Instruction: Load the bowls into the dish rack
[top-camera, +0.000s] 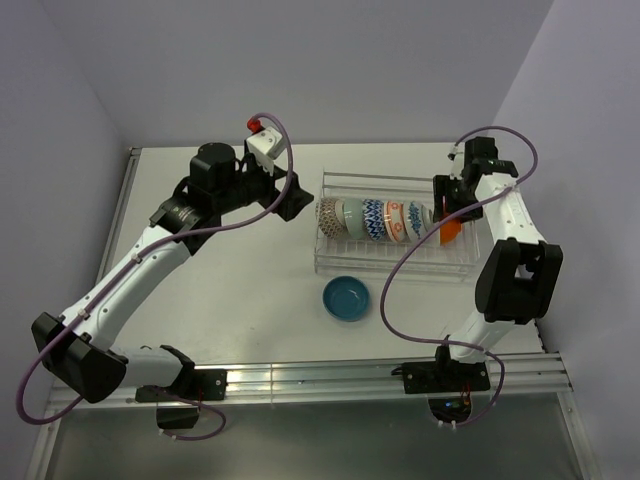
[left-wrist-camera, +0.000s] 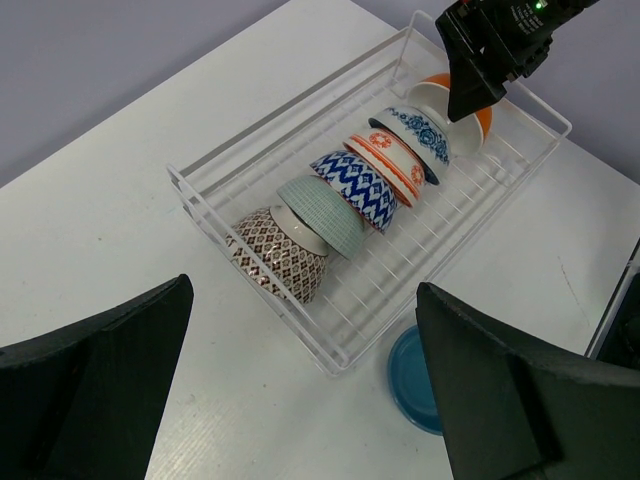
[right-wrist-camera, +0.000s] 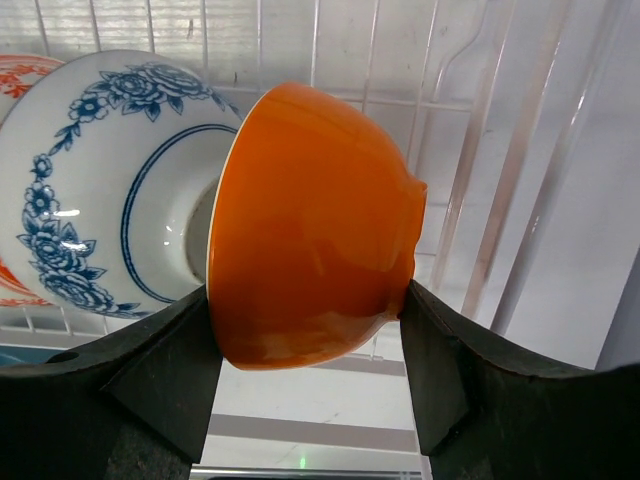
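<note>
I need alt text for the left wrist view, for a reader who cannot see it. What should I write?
The right gripper holds an orange bowl at the far end of a wire rack, beyond five bowls standing on edge in a row. A teal bowl lies on the table beside the rack, and the open left fingers frame the bottom.

Your top external view looks down on the table from high behind its near edge, far enough back to take in all of it. Your left wrist view looks obliquely down from middle range along the dish rack. Your right wrist view sits hard against the orange bowl at the rack's end. All three share that rack, and the left wrist view also catches the right gripper.
</note>
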